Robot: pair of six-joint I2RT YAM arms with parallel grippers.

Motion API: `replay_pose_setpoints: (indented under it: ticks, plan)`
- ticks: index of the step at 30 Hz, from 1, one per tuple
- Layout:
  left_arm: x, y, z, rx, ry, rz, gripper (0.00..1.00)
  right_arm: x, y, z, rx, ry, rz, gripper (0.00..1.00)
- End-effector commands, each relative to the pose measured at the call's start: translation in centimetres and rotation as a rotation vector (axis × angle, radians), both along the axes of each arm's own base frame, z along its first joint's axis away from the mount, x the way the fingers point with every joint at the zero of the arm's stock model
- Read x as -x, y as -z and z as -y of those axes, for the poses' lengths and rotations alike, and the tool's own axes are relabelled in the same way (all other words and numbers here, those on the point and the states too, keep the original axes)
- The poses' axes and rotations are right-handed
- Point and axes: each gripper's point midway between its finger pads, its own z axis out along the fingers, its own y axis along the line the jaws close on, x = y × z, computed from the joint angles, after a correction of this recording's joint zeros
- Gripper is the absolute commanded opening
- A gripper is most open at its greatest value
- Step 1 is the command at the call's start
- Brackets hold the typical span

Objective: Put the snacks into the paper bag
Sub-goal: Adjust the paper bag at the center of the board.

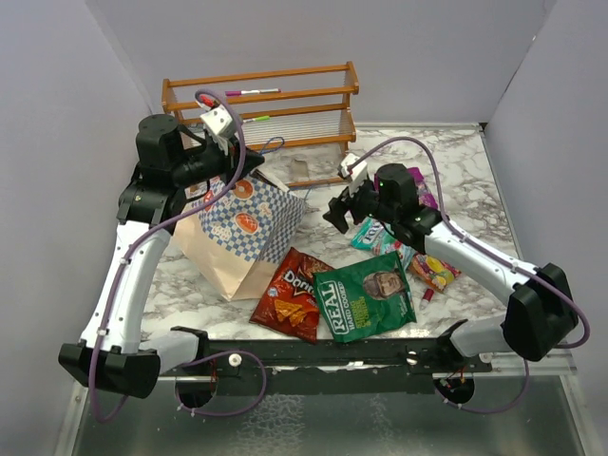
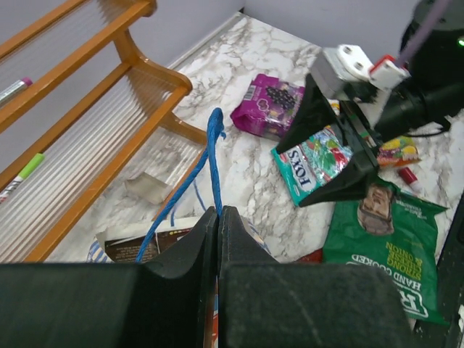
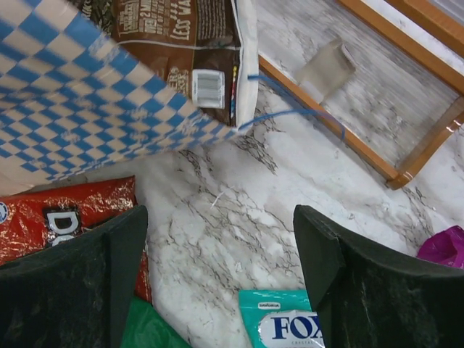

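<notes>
Since the paper bag is where everything has to end up, starting there: it's tipped on its side on the left half of the worktop, tan base toward the near-left corner, mouth aimed at the far edge and a bit right. It's blue-and-white check with an orange mark, and a glossy brown packet is already sitting inside.

My left fingers are pinched shut on its thin blue string handle, holding the mouth up. My right fingers are spread wide with nothing in them, hovering just off the mouth over bare marble.

The teal Fox's packet lies right by them on the side away from the bag, so I'd call that the right arm's job. It's cut off in my wrist view, but from above its long axis runs roughly left to right, at a slant.

Doritos and green REAL chips lie flat side by side along the near edge. The magenta pack and the red-yellow one are further toward the right edge.
</notes>
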Motion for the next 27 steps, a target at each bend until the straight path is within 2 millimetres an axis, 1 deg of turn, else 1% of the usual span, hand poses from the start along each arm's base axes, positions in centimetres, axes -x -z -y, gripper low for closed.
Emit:
replay_pose_setpoints:
  ticks: [1, 3, 5, 9, 12, 14, 17, 21, 24, 27]
  plan:
    - [3.8, 0.4, 0.5, -0.060, 0.142, 0.070, 0.00, -1.1, -3.0, -2.1, -0.076, -0.051, 0.056, 0.82]
    - [4.9, 1.5, 0.2, -0.097, 0.161, 0.072, 0.00, -1.4, -3.6, -2.7, -0.087, -0.073, 0.066, 0.82]
    - [5.9, 3.2, -0.2, -0.133, 0.173, 0.065, 0.00, -1.5, -3.9, -3.4, -0.097, -0.099, 0.062, 0.82]
    - [7.9, 5.9, -1.0, -0.209, 0.196, 0.069, 0.00, -2.0, -4.5, -4.9, -0.104, -0.157, 0.040, 0.81]
    - [8.9, 7.3, -1.3, -0.236, 0.214, 0.069, 0.00, -2.6, -4.0, -6.0, -0.114, -0.175, -0.003, 0.80]
    - [9.1, 7.7, -1.4, -0.242, 0.219, 0.067, 0.00, -2.9, -3.7, -6.7, -0.128, -0.180, -0.047, 0.79]
    - [9.2, 7.7, -1.4, -0.239, 0.219, 0.065, 0.00, -3.1, -2.0, -7.5, -0.138, -0.175, -0.136, 0.79]
    - [8.7, 7.0, -1.6, -0.232, 0.175, 0.065, 0.00, -3.1, 1.6, -7.7, -0.121, -0.153, -0.250, 0.81]
    - [8.3, 6.7, -1.7, -0.219, 0.149, 0.058, 0.00, -2.5, 4.6, -7.8, -0.098, -0.159, -0.319, 0.82]
    - [8.1, 6.7, -1.6, -0.208, 0.145, 0.052, 0.00, -1.7, 6.8, -8.2, -0.103, -0.193, -0.381, 0.82]
